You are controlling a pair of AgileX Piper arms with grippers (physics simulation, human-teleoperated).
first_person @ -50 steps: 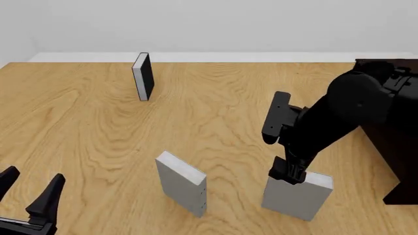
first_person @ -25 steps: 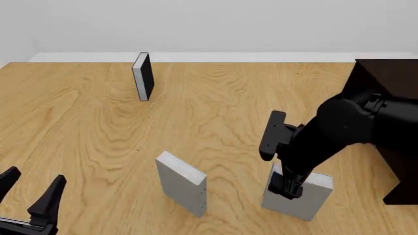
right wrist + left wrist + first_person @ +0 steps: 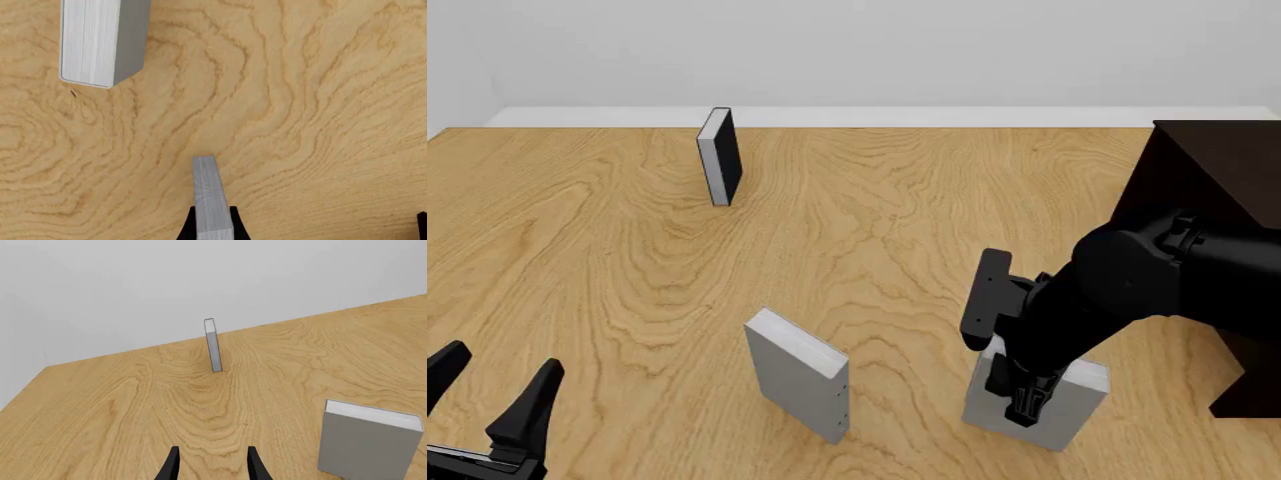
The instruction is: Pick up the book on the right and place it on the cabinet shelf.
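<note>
The book (image 3: 1028,405) stands upright on the tabletop (image 3: 894,230) at the near right, just in front of the dark cabinet (image 3: 1214,200), whose shelf I cannot make out from here. The right tool (image 3: 1021,395) is down over the book's top edge, and the right wrist view shows the grey slab (image 3: 212,200) running up between the fingers, which appear pressed against its two faces, so I judge it clamped on the book. The left tool (image 3: 487,400) hangs spread apart at the near left, holding nothing. The hold seems to sit near one end of the top edge, so on lifting the heavy slab may swing or slip out. The neighbouring grey book (image 3: 801,375) stands nearby and could be knocked over, and the cabinet wall is close enough to clip on the way in.
</note>
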